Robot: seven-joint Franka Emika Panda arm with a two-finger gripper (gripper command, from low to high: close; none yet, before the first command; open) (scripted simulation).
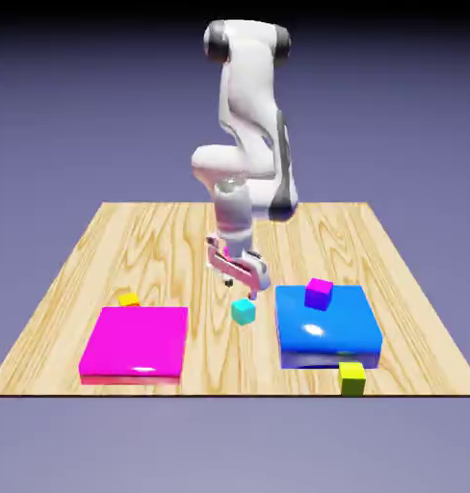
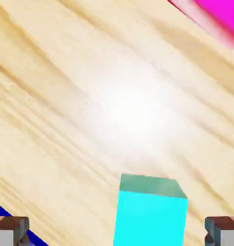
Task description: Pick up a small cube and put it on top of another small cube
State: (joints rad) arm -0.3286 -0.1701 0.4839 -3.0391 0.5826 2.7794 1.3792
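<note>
The small cyan cube rests on the wooden table between the magenta pad and the blue pad. In the hand view the cyan cube fills the bottom middle, between the two grey fingertips at the lower corners. My gripper hangs just above and slightly behind the cube, open, with nothing held. The other small cube, yellow on top with orange sides, sits at the far edge of the magenta pad, to the exterior view's left.
A flat magenta pad lies on the exterior view's left and a flat blue pad on its right, with a purple cube on the blue pad. A yellow-green cube stands at the table's near edge.
</note>
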